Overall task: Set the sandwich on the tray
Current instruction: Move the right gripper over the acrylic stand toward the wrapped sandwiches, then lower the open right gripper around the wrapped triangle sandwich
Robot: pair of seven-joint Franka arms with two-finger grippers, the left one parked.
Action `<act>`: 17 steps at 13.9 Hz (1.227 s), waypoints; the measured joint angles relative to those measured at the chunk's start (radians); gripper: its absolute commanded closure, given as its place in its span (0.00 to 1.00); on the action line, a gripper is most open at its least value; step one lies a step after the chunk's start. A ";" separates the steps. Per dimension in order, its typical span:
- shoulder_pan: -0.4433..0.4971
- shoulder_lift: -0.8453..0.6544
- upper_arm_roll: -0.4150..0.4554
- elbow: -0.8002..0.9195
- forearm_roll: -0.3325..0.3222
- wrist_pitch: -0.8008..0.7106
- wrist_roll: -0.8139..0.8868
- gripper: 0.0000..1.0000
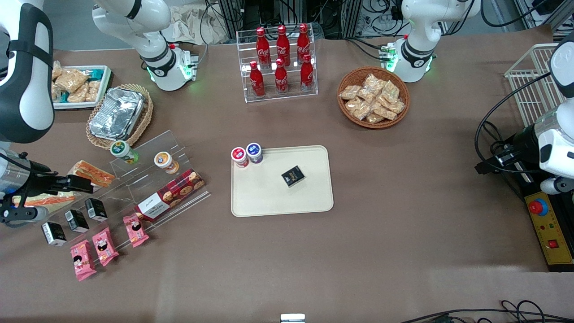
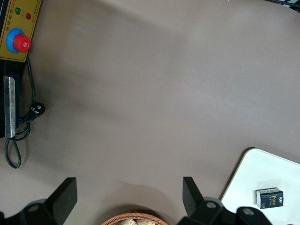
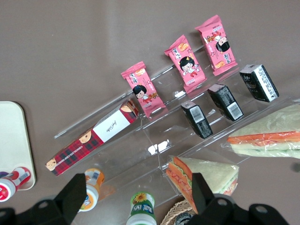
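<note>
1. Sandwich: pale wedge in clear wrap with an orange stripe, lying on the clear acrylic display stand at the working arm's end of the desk. In the front view it is partly hidden under the arm.
2. End effector: fingers spread wide with nothing between them, hovering above the stand, over the chunkier sandwich and the small cups. Not touching the pale sandwich.
3. Nearest the front camera on the stand: three pink snack packets, then three small black boxes.
4. Same stand, farther up: a red plaid cookie box, an orange-lidded cup and a green-lidded cup.
5. Tray: cream, mid-desk, well apart from the stand. It holds a small black box; a red-lidded cup and a blue-lidded cup stand at its corner.
6. Farther back: foil container in a wicker basket, white bin of snacks, rack of red cola bottles, round basket of wrapped snacks.
</note>
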State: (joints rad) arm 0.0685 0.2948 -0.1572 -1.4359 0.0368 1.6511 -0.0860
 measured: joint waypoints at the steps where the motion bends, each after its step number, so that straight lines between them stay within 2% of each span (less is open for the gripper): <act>1: 0.000 0.000 0.000 0.000 0.000 0.001 0.000 0.00; 7: -0.001 -0.020 -0.015 0.004 0.000 -0.003 0.000 0.00; 17: -0.005 -0.061 -0.159 0.003 0.000 -0.050 -0.010 0.00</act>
State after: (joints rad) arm 0.0635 0.2337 -0.3164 -1.4329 0.0372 1.6009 -0.0956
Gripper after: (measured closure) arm 0.000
